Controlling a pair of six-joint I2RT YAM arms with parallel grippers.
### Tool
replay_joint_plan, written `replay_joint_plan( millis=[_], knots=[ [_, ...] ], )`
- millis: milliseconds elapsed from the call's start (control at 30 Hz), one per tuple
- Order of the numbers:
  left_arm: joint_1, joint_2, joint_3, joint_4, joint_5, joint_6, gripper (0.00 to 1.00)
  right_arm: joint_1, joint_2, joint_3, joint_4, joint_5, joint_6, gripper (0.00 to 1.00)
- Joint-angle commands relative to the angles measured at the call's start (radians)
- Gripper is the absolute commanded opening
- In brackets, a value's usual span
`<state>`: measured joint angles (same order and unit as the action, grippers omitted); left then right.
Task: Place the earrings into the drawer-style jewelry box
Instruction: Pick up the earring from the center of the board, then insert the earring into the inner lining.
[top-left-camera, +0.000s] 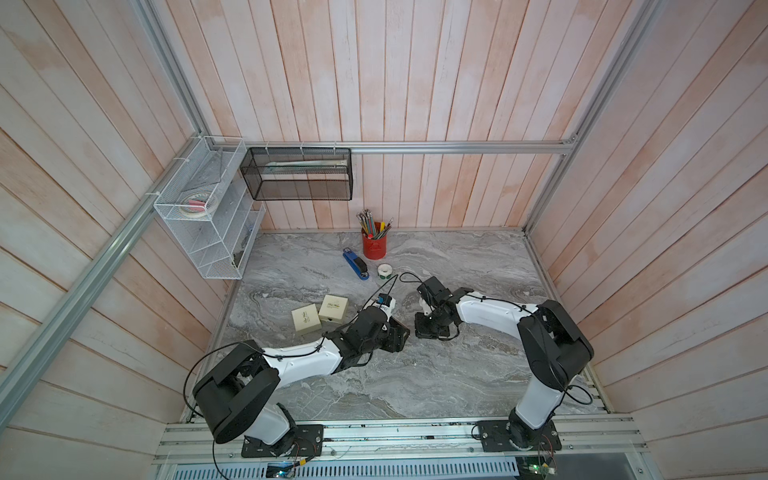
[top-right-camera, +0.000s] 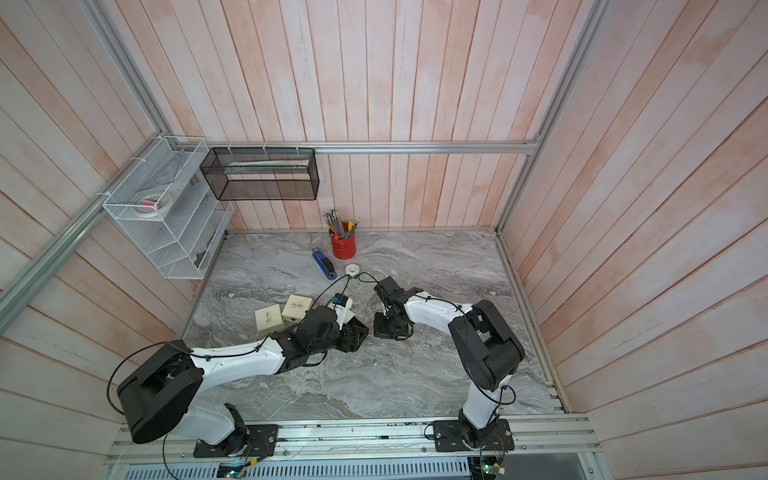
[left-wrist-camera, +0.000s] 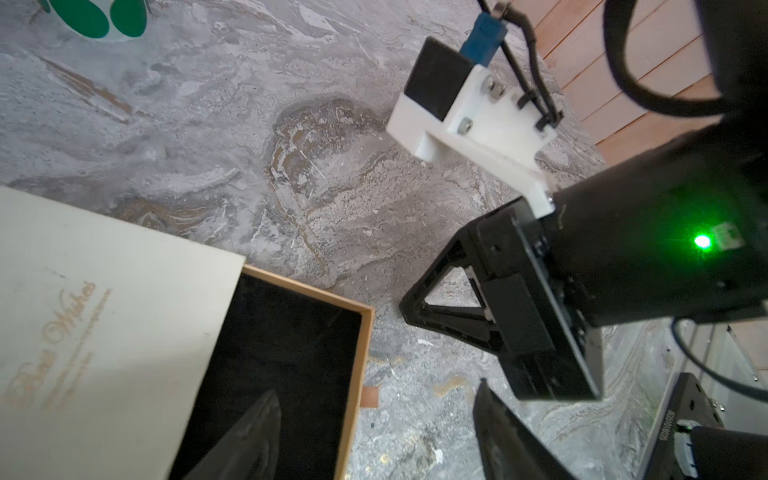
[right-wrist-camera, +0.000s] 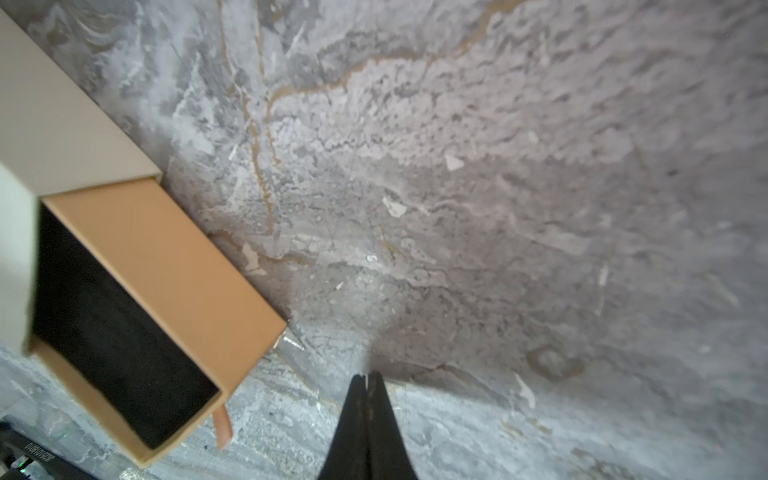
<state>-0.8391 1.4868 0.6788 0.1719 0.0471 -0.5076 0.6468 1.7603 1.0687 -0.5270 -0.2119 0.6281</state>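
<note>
So the right gripper (right-wrist-camera: 368, 379) is pinched together just beside the open drawer (right-wrist-camera: 166, 266), while the left gripper (left-wrist-camera: 376, 390) straddles its front edge, jaws apart.

Grey marble table (top-left-camera: 457, 374) walled by pale pink planks. A red pencil cup (top-left-camera: 372, 248) stands at the far edge. Just in front of the cup lie a blue stapler (top-left-camera: 355, 264) and a small tape roll (top-left-camera: 384, 271). Further forward and left of the cup, two cream boxes (top-left-camera: 306, 319) sit side by side. Forward of the cup, the left arm (top-left-camera: 299, 357) and right arm (top-left-camera: 486, 311) reach inward, wrists close together.
</note>
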Motion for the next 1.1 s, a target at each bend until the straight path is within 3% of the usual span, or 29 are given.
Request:
replay_joint_plan(
  millis=[0, 233, 567, 733, 1067],
  knots=[
    [0.000, -0.005, 0.022, -0.007, -0.018, 0.015, 0.74, 0.007, -0.056, 0.016, -0.022, 0.023, 0.018, 0.00],
    [0.053, -0.076, -0.013, -0.006, 0.022, -0.026, 0.77, 0.005, -0.137, -0.029, 0.150, -0.075, 0.031, 0.00],
    [0.250, -0.169, -0.138, 0.071, 0.221, -0.079, 0.77, 0.008, -0.113, -0.106, 0.470, -0.280, 0.113, 0.00],
    [0.276, -0.128, -0.142, 0.109, 0.306, -0.078, 0.76, 0.016, -0.076, -0.136, 0.571, -0.308, 0.159, 0.00],
    [0.281, -0.062, -0.139, 0.163, 0.337, -0.085, 0.76, 0.027, -0.015, -0.151, 0.635, -0.300, 0.196, 0.00]
  ],
)
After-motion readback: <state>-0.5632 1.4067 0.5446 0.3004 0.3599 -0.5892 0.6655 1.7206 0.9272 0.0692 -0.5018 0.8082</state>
